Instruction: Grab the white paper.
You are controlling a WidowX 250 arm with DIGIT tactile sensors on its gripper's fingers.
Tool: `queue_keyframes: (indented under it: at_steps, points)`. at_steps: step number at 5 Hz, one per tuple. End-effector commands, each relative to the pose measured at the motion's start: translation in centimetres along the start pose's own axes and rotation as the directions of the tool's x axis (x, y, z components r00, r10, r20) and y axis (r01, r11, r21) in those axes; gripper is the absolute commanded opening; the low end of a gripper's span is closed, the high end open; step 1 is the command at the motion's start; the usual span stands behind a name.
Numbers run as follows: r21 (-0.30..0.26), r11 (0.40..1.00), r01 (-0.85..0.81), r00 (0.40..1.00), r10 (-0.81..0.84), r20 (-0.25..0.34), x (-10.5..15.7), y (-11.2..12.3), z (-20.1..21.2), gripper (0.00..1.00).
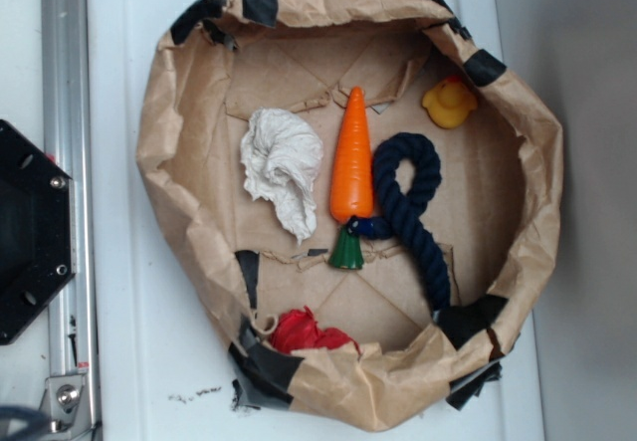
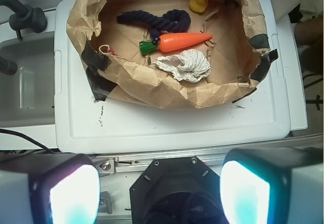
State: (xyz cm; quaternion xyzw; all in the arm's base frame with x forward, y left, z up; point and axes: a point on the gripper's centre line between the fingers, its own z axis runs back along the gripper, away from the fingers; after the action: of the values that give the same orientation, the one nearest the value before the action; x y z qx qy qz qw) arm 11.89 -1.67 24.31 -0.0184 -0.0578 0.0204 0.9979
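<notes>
Fingers (image 2: 161, 193) spread wide, empty, well short of the bag (image 2: 152, 90). My white paper (image 2: 186, 65) lies at their 12 o'clock, touching the carrot (image 2: 183, 40) — a sloppy descent snags the bag wall or pinches carrot too.

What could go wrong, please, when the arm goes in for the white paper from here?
The white paper lies right beside the carrot, so a wide hand might catch the carrot too. The paper bag has tall crumpled walls that the descending hand could snag. The wad looks soft with a loose tail, so a pinch may slip.
</notes>
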Motion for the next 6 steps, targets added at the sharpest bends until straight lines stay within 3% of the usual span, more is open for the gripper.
queue_keyframes:
  at_steps: [1, 2, 3, 4, 5, 6]
  points:
    - [0.0, 1.0, 0.0, 1.0, 0.0, 0.0, 0.0, 0.0, 0.0, 1.0]
    - [0.003, 0.987, -0.16, 0.986, 0.159, 0.053, 4.2, 3.2, -3.5, 1.0]
    - [0.019, 0.952, -0.306, 0.95, 0.304, 0.063, 7.0, 4.5, -5.9, 1.0]
    - [0.049, 0.877, -0.479, 0.877, 0.474, 0.082, 9.1, 5.4, -9.9, 1.0]
    - [0.057, 0.87, -0.489, 0.872, 0.486, 0.064, 10.1, 4.2, -13.6, 1.0]
    - [0.067, 0.9, -0.431, 0.902, 0.426, 0.074, 10.5, 3.2, -16.8, 1.0]
